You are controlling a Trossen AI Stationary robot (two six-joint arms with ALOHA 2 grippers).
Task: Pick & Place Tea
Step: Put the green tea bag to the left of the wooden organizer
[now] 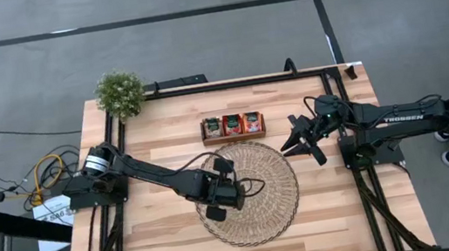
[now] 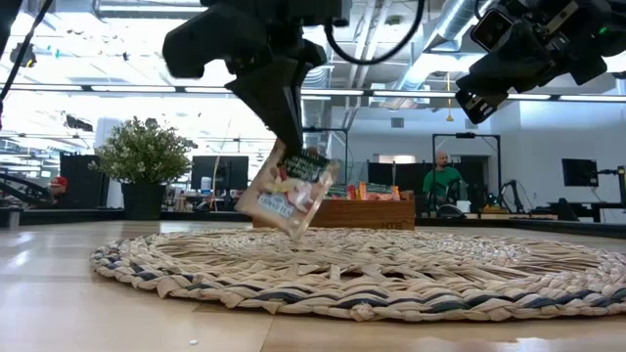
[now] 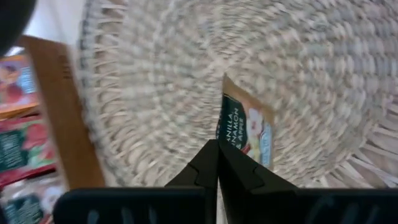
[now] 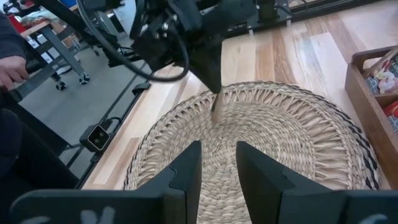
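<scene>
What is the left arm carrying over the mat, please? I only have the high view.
Observer: The left gripper is shut on a pale tea sachet with a dark green band, pinched at its upper edge.
Operator: Is it touching the mat?
Observer: It hangs tilted, its lower corner just at the wicker mat; I cannot tell whether they touch.
Operator: And the right arm's fingers?
Observer: The right gripper has its fingers apart with nothing between them, raised at the mat's edge near the wooden tray.
</scene>
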